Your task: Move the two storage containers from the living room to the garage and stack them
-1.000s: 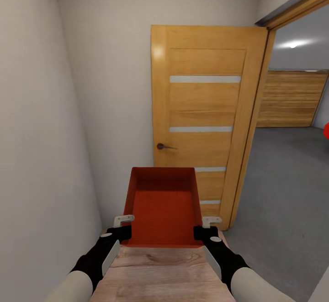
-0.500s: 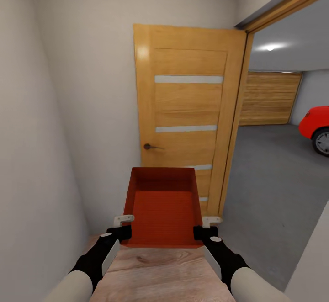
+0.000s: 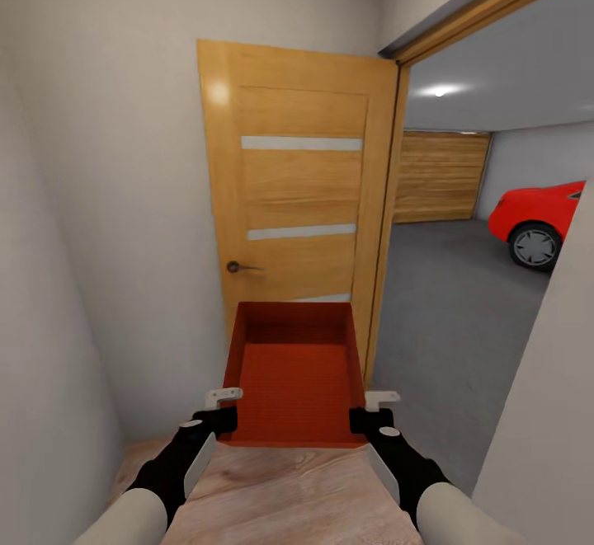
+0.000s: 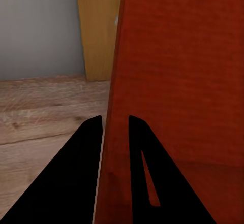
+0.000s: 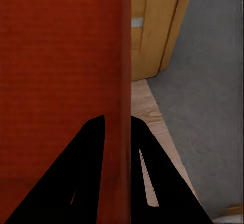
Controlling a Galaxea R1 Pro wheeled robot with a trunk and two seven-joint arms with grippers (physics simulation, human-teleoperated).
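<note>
Looking forward and down, the head view shows one storage container point(image 3: 297, 380), orange-red and lidless, carried level between both arms above the light wood plank floor point(image 3: 280, 495); the left gripper point(image 3: 221, 407) is clamped on its near left wall and the right gripper point(image 3: 373, 410) on its near right wall. Beyond the container stands an orange-wood door point(image 3: 299, 207) with narrow horizontal glass slits, swung open against the white wall point(image 3: 124, 199) at left. To the right, through the doorway, lies the garage with its grey concrete floor point(image 3: 454, 322), a wood-slatted garage door point(image 3: 441, 176) at the far end and part of a red car point(image 3: 540, 215) at far right. From the left wrist view, the left gripper point(image 4: 114, 132) has one dark finger on each side of the container wall point(image 4: 168, 82), with plank floor point(image 4: 46, 112) and the door's edge point(image 4: 99, 26) past it. From the right wrist view, the right gripper point(image 5: 118, 132) likewise straddles the container's wall point(image 5: 126, 56), its ribbed bottom point(image 5: 56, 71) on one side and the door point(image 5: 152, 26), plank floor point(image 5: 147, 107) and concrete floor point(image 5: 208, 82) on the other.
</note>
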